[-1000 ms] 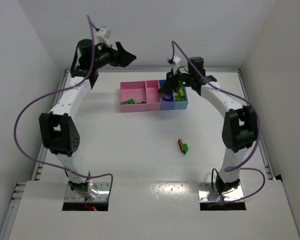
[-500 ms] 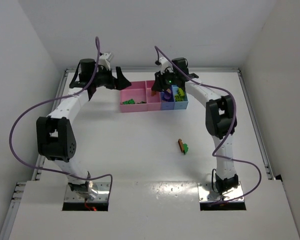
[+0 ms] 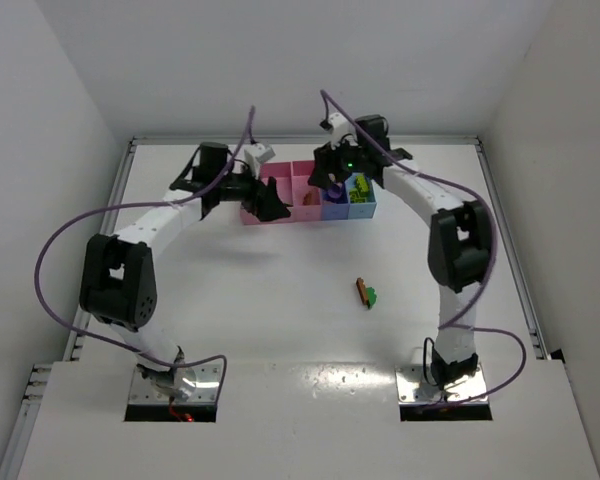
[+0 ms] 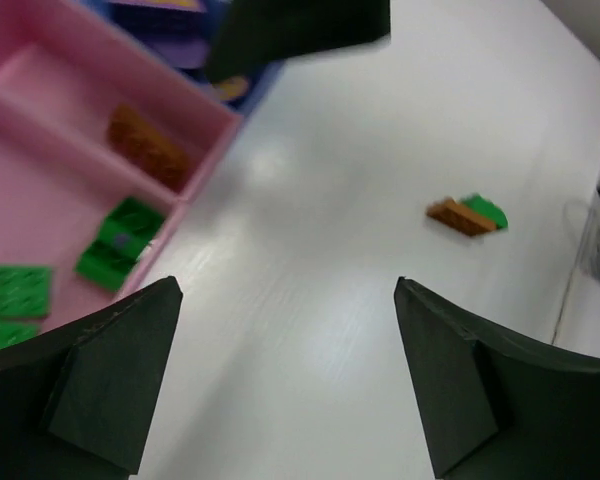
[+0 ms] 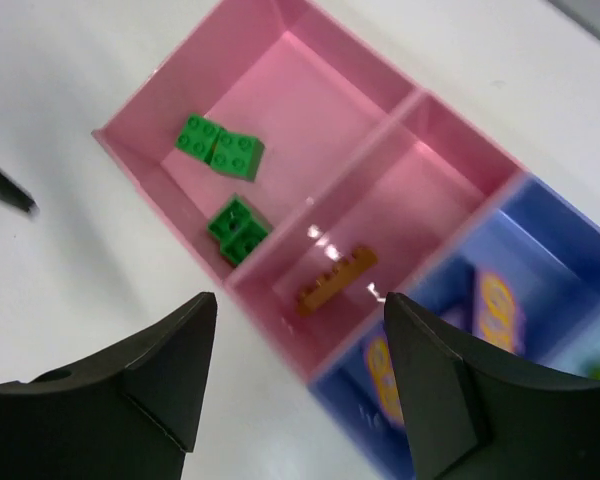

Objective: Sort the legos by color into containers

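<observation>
The containers are a joined row: wide pink tray (image 5: 280, 90), narrow pink tray (image 5: 420, 190), purple-blue tray (image 5: 540, 260) and light blue tray (image 3: 363, 207). Green legos (image 5: 220, 146) lie in the wide pink tray. A salmon-brown brick (image 5: 335, 278) lies in the narrow pink one. My right gripper (image 5: 300, 300) hangs open above that brick, with nothing between its fingers. My left gripper (image 4: 285, 290) is open over bare table by the wide pink tray's front edge (image 4: 170, 215). A salmon brick joined to a green one (image 3: 366, 292) lies on the table.
Yellow-green bricks (image 3: 359, 186) sit in the light blue tray. In the left wrist view the dark right gripper (image 4: 300, 30) shows blurred over the trays. White walls close in the table at the back and both sides.
My right gripper has opened over the narrow pink tray. The left arm swung from the back left corner down and right to the front of the wide pink tray.
</observation>
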